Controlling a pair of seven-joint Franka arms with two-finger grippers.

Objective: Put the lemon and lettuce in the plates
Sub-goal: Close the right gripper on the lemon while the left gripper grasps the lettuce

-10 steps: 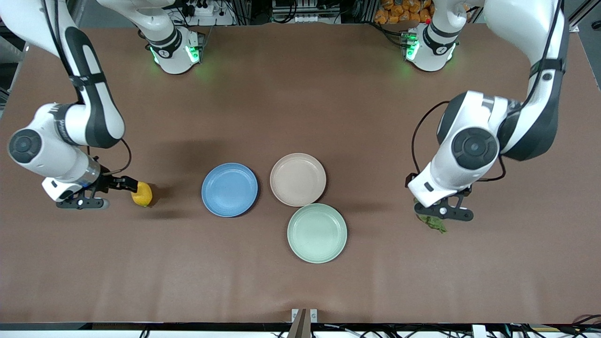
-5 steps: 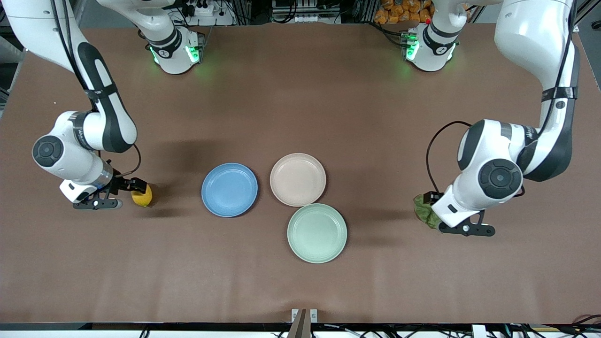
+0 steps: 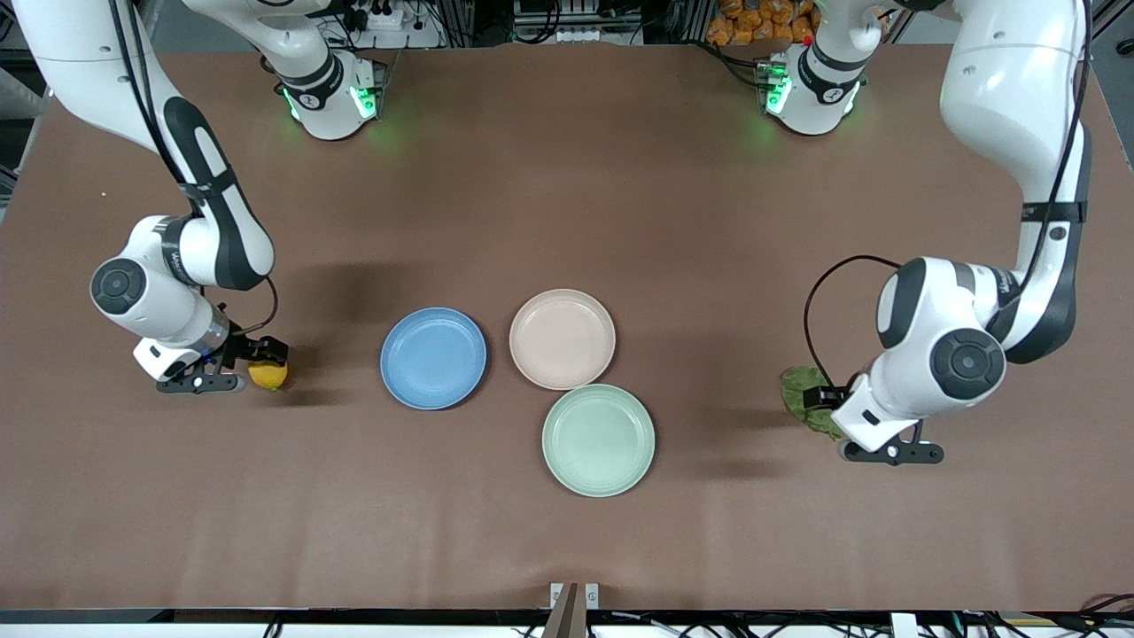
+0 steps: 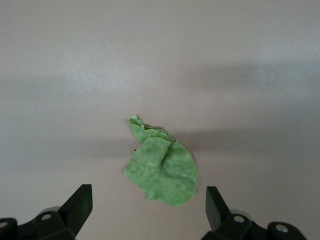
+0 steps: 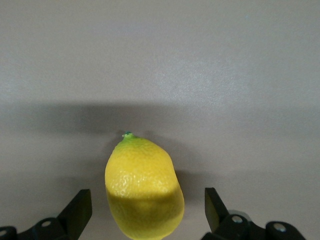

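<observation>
The yellow lemon (image 3: 268,376) (image 5: 144,187) lies on the brown table toward the right arm's end. My right gripper (image 3: 251,367) (image 5: 147,201) is open, with one finger on each side of the lemon and a gap on both sides. The green wrinkly lettuce (image 3: 803,391) (image 4: 162,170) lies flat toward the left arm's end. My left gripper (image 3: 849,427) (image 4: 149,200) is open high over it, and the leaf lies well below the fingertips. The blue plate (image 3: 433,358) and the beige-pink plate (image 3: 562,338) stand empty side by side mid-table.
An empty mint green plate (image 3: 598,439) sits nearer the front camera than the beige-pink one, almost touching it. Both arm bases stand along the table's back edge.
The right gripper has dropped lower around the lemon. The left hand has shifted toward its own end of the table, uncovering most of the lettuce. Both stay open.
</observation>
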